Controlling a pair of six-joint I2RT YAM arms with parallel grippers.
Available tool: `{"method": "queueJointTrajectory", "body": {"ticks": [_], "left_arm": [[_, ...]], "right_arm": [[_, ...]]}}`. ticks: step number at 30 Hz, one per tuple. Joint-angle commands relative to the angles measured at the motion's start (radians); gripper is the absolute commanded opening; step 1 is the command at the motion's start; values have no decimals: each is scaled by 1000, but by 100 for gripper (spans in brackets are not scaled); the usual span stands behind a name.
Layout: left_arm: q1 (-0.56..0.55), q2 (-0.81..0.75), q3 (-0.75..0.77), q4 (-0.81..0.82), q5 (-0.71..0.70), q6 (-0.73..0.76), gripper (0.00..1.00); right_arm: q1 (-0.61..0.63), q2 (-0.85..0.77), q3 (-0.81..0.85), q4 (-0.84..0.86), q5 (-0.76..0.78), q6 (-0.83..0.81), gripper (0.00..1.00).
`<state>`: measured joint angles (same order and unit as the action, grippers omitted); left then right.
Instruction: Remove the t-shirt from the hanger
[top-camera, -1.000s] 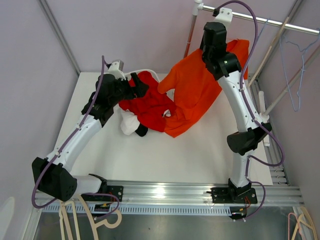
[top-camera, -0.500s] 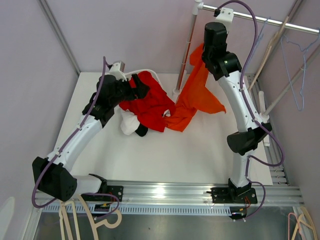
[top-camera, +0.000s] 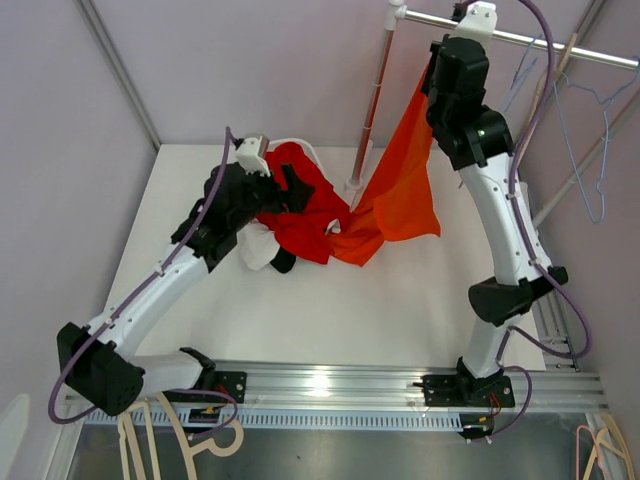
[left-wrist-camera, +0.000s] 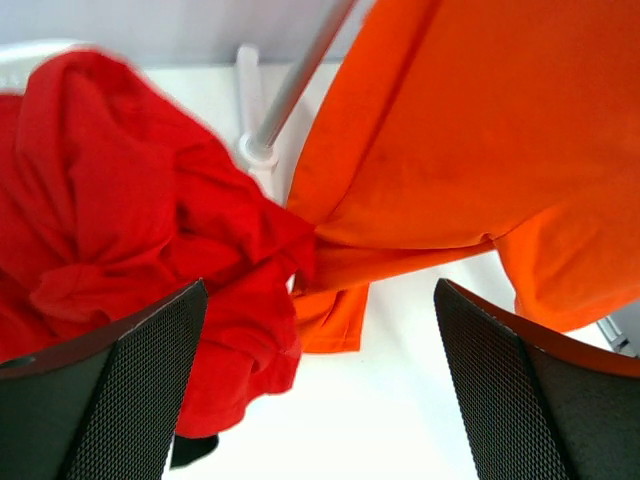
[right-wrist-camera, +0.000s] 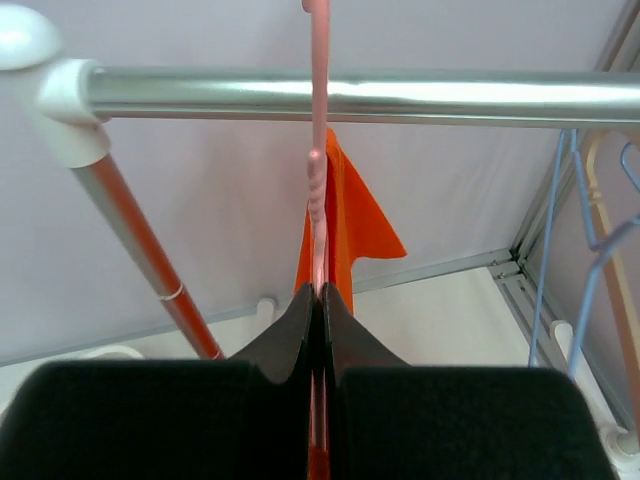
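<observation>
Right pincer (right-wrist-camera: 320, 292) clenched on pink hanger (right-wrist-camera: 318, 175) by the rail (right-wrist-camera: 400, 95). Best to hold it high and steady; released left pincer (left-wrist-camera: 318, 290) should grab orange t-shirt (top-camera: 402, 190) low.

Overhead view looks down from behind; wrist views (close-up) share the orange t-shirt (left-wrist-camera: 470, 130).

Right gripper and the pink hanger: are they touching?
Touching. Right wrist view: the right gripper is shut on the pink hanger, its stem between the fingers.
</observation>
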<state>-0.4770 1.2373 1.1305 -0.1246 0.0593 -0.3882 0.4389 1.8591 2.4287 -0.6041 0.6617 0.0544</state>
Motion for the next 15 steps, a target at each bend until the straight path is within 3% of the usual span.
{"method": "queueJointTrajectory", "body": {"ticks": [1, 9, 12, 15], "left_arm": [[-83, -106, -38, 118, -111, 107, 99], [-245, -232, -60, 200, -199, 239, 99], [-350, -268, -75, 224, -233, 291, 99], [-535, -279, -124, 321, -297, 388, 99]], "right_arm": [[20, -174, -75, 118, -28, -7, 0], [31, -314, -244, 73, -94, 87, 0], [34, -386, -373, 107, -100, 156, 0], [44, -462, -514, 199, -88, 212, 0]]}}
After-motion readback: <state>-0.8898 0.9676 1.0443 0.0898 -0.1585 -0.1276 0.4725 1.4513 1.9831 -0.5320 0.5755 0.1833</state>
